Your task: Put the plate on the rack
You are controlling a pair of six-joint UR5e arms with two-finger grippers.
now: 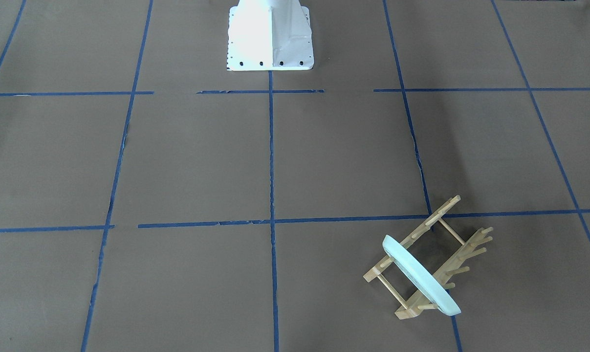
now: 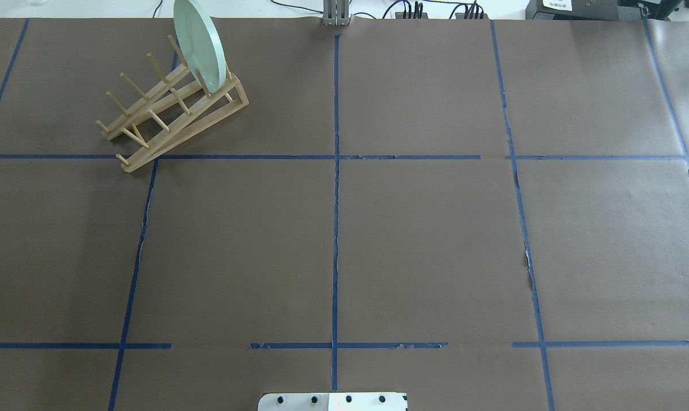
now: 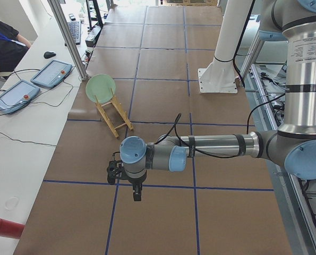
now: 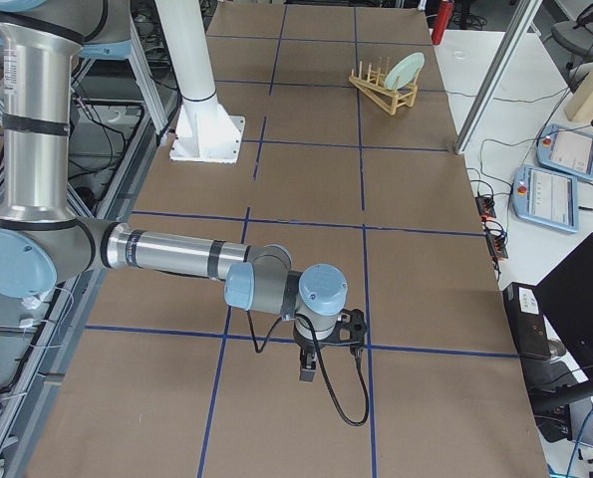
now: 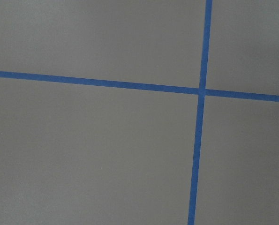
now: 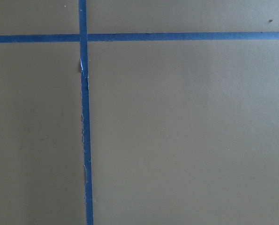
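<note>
1. In the upper left of the overhead view, the rack (image 2: 170,108) sits at a slant on the brown surface (image 2: 435,240). Its lower-left end lies over a blue tape line (image 2: 264,157).
2. The plate (image 2: 200,48) stands on edge between the pegs at the rack's upper-right end, tilted a little. In the front-facing view the pair is at the lower right, with the plate across the rack's lower end.
3. The robot's white base (image 2: 333,401) is at the bottom centre of the overhead view.
4. In the left side view, the left arm (image 3: 216,146) reaches level from the right edge toward the frame's middle. Its wrist is turned down, and the left claw (image 3: 137,196) hangs pointing at the surface near a tape line, well apart from the rack. I cannot tell whether its fingers are apart or together.
5. In the right side view, the right arm (image 4: 166,254) reaches level from the left edge. The right claw (image 4: 308,371) points down near a tape crossing, far from the rack at the top of the frame. Its finger state cannot be told either.
6. Both wrist views show the brown surface with crossing tape lines.
</note>
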